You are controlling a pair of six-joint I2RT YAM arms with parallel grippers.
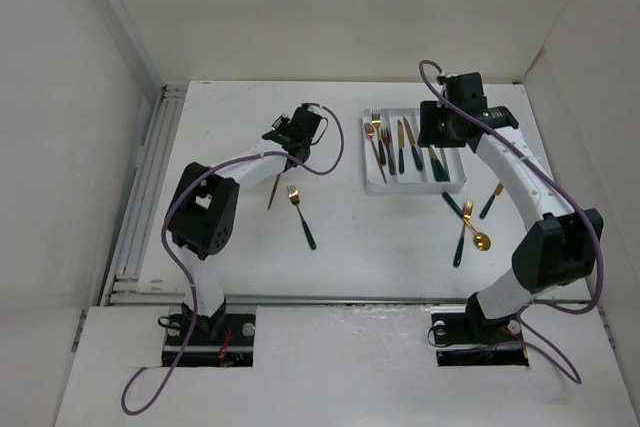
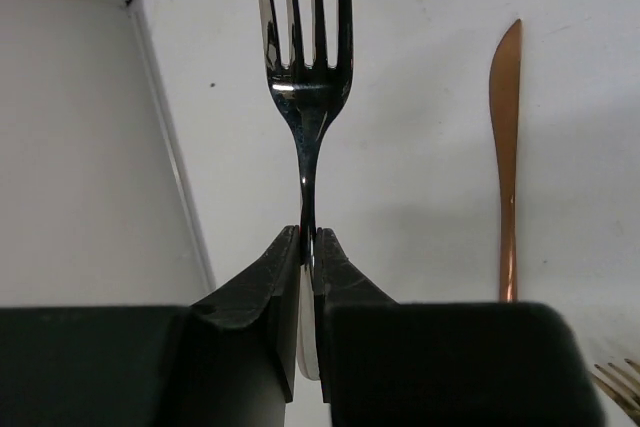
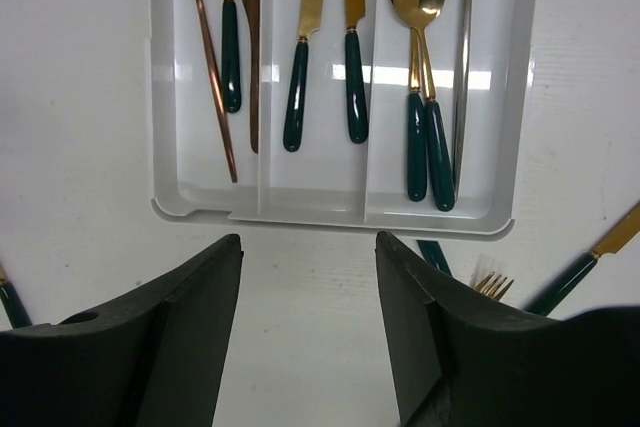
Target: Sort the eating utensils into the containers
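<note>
- The left pincer [image 2: 310,244] is clamped tight on the neck of a shiny fork [image 2: 305,87], held out over the table [image 1: 340,247] with the tines pointing away from the wrist.
- The right pincer [image 3: 308,247] hangs spread wide with nothing in it, above the right-hand part of the tray [image 3: 330,219].
- Done so far: 8 pieces sit in the tray. That's 3 forks in the slot nearest the left arm, 2 knives in the middle and 3 spoons in the far slot.
- Left to do: the held fork, plus a gold knife [image 1: 273,190] and a green-handled fork [image 1: 301,215] lying near the left arm.
- There are also 3 or maybe 4 loose pieces [image 1: 462,239] by the right arm. They overlap, so they're hard to count from above.
- Call it a bit past halfway.
- Room: there's open table between the left pincer and the tray, with nothing in the path.
- The right pincer is parked at the tray, though, so the 2 arms could crowd each other there.
- Walls [image 1: 60,147] box in both sides, and a rail [image 1: 150,187] runs down the left edge.
</note>
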